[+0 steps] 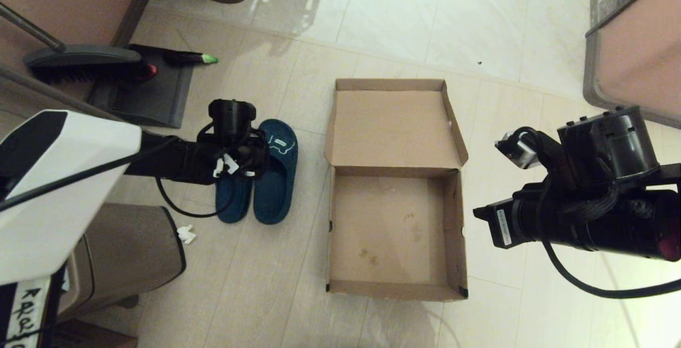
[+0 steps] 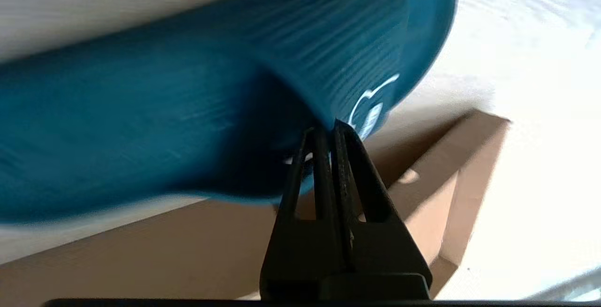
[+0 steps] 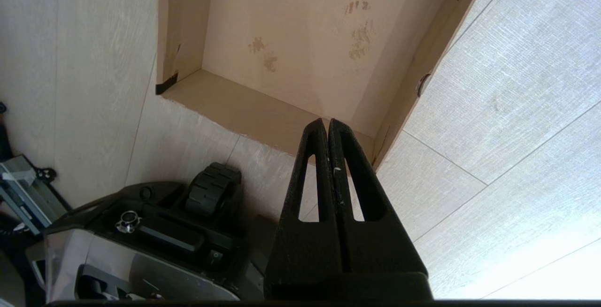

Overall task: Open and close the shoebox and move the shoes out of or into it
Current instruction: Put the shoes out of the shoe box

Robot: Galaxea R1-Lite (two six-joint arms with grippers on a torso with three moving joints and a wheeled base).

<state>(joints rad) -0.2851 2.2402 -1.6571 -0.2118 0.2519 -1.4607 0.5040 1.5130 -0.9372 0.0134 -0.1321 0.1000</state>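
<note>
The shoebox (image 1: 396, 188) lies open on the floor, lid folded flat away from the robot, its inside bare. One shoe sits on the floor just left of it, and the left tool (image 2: 328, 128) is pinched closed on the edge of the other slipper's strap, holding it just above the floor. The right tool (image 3: 327, 124) hangs closed and empty at the box's right side.
</note>
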